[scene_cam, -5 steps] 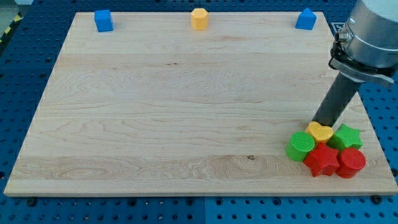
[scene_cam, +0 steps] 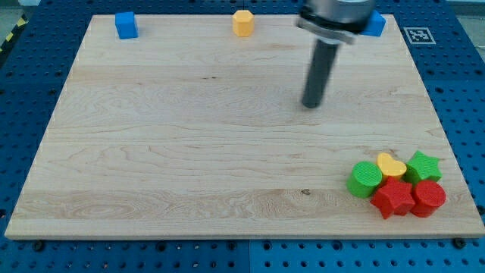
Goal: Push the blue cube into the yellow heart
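My tip (scene_cam: 311, 105) touches nothing, holds nothing. Far from blue cube (scene_cam: 126, 25). Yellow heart (scene_cam: 390, 164) also far from blue cube, in block pile.

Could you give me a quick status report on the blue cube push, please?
My tip on open board, touching nothing. Blue cube untouched at the view's top left. Yellow heart bottom right, hemmed by green cylinder, green star, red star.
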### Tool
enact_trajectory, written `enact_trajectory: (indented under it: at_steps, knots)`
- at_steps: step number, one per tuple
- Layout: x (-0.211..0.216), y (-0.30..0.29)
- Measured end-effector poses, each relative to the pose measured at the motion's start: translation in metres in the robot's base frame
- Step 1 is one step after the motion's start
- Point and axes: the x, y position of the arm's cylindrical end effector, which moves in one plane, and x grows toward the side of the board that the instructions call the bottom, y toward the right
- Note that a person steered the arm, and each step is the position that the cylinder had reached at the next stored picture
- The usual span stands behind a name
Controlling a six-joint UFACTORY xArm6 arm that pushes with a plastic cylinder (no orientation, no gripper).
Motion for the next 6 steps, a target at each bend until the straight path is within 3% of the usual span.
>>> enact_trajectory:
  at_steps: [2,4,5,6]
  knots:
    - [-0.040,-0.159]
    - [-0.112,-0.310]
    - [-0.150,-0.365]
    - [-0.157,-0.365]
